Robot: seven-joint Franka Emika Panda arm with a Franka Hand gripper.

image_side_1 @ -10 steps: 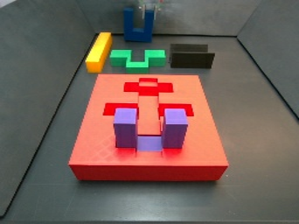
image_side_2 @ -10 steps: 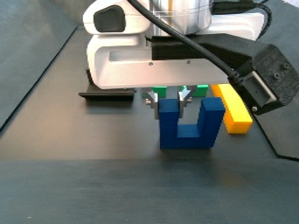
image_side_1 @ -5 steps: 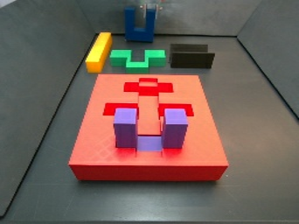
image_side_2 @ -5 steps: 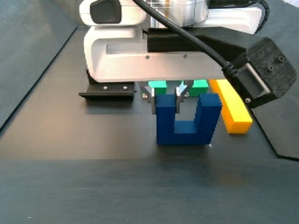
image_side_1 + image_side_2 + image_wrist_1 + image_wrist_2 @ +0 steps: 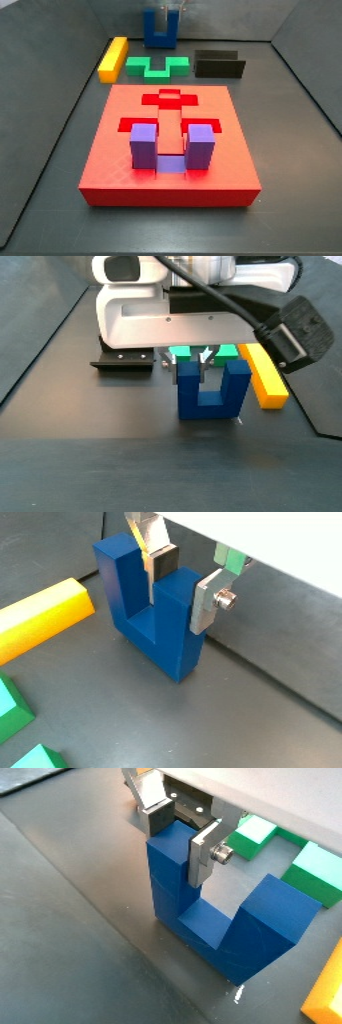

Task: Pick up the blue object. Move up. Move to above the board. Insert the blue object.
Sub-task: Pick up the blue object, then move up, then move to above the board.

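The blue object (image 5: 214, 391) is a dark blue U-shaped block, upright at the far end of the floor in a side view (image 5: 158, 32). My gripper (image 5: 195, 360) is right above it, and the fingers straddle one prong. In the first wrist view the dark pad (image 5: 162, 564) presses the prong's inner face (image 5: 181, 607) and the other silver finger (image 5: 207, 853) lies flat on its outer face (image 5: 171, 863). The gripper is shut on that prong. The block's base is at or just above the floor. The red board (image 5: 134, 120) lies nearer, with a purple U-shaped block (image 5: 170, 147) seated in it.
A yellow bar (image 5: 112, 58), a green notched block (image 5: 158, 68) and the black fixture (image 5: 219, 64) lie between the blue object and the board. The yellow bar (image 5: 267, 381) is close beside the blue object. Grey walls bound the floor.
The gripper and the blue object have shifted slightly left and a little upward in a side view. Nothing else has moved.
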